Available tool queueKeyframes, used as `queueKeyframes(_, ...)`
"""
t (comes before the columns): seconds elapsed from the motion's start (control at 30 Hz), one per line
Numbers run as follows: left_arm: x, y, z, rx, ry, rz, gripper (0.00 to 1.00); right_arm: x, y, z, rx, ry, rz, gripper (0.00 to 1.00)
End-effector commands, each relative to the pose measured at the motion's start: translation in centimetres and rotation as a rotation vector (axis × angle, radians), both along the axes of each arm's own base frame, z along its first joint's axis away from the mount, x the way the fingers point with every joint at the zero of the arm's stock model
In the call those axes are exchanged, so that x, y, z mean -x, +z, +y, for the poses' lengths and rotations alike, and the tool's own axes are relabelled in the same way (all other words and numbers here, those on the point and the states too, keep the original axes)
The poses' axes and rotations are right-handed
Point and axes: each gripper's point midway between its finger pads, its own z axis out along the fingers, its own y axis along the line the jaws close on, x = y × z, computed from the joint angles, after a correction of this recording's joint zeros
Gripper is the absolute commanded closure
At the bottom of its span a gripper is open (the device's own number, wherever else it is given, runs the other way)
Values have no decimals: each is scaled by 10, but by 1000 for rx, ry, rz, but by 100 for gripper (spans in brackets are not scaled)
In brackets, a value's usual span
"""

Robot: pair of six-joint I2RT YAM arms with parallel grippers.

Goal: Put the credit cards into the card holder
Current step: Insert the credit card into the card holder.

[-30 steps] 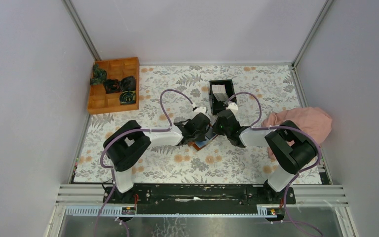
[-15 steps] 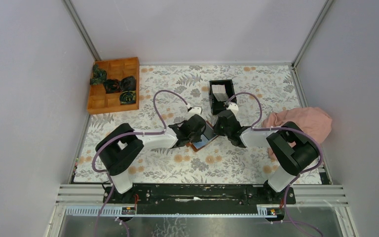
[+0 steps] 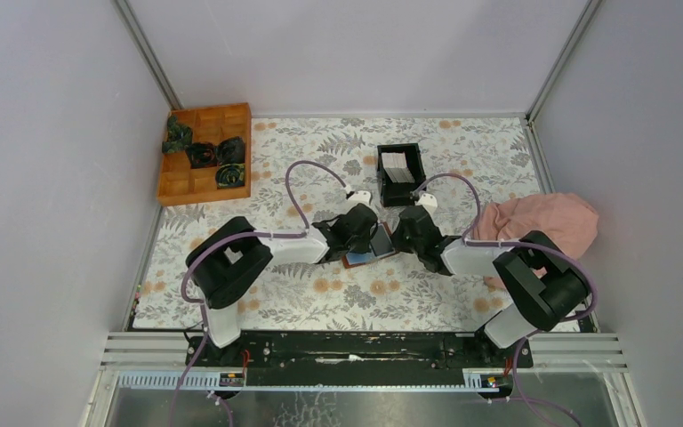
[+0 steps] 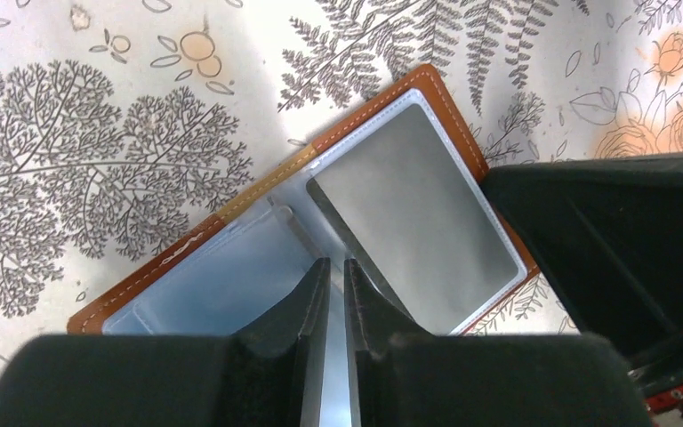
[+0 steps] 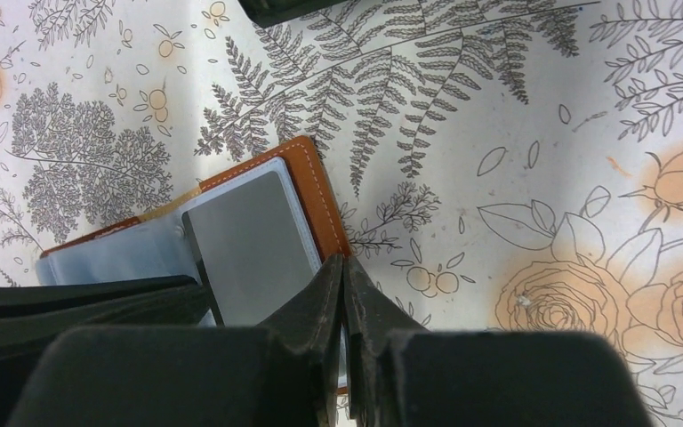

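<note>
The card holder (image 4: 276, 231) lay open on the flowered table (image 3: 302, 294), inside face up, near the middle, between the two grippers. From above, part of it was covered by them. In the left wrist view its near edge was hidden under the fingers. In the right wrist view its left half went behind the other gripper.

It showed two clear pockets. One grey card (image 4: 413, 209) sat in the right-hand pocket. I could not tell whether the other pocket held anything. From above, its long axis ran on a slant, from near-left to far-right.

The left gripper (image 4: 330, 294) hung over the fold between the pockets. Its fingers were nearly together, with a thin pale slit between them. I could not tell whether they pinched anything. The right gripper (image 5: 345, 294) had its tips at the holder's brown right edge, almost touching each other. I could not make out whether they gripped that edge.

Behind them stood one black box (image 3: 418, 169) with pale cards (image 3: 395, 164) upright inside, too small to count. At the far left was one wooden tray (image 3: 182, 182) holding four dark green bundles (image 3: 201, 155). One pink cloth (image 3: 542, 218) lay at the right.
</note>
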Motion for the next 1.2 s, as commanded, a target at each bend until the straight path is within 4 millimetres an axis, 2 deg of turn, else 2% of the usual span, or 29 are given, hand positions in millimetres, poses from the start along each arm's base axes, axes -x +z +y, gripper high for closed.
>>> queueKeyframes(0.0,-10,3,-18,38,-23,-13,82,47,-41,-30,141,4,167,90)
queueKeyframes(0.23,-14,5,-21,34,-22,-21,82,51,-33,-32,149,-7,145,90)
queueKeyframes(0.43,-12,12,-11,29,-1,-39,82,44,-16,-41,176,-44,98,89)
queueKeyframes(0.7,-18,52,7,28,54,-136,73,24,25,-47,217,-77,-9,79)
queueKeyframes(0.9,-22,84,15,61,88,-205,65,7,60,-39,214,-42,-102,68)
queueKeyframes(0.97,-22,96,17,77,95,-228,61,0,74,-35,221,-27,-135,56)
queueKeyframes(1.03,-22,107,21,96,99,-256,56,-10,90,-39,249,-46,-187,34)
queueKeyframes(1.1,-22,120,25,118,102,-290,49,-24,110,-44,285,-76,-260,18)
queueKeyframes(1.17,-22,133,29,137,112,-325,34,-36,132,-43,292,-88,-331,7)
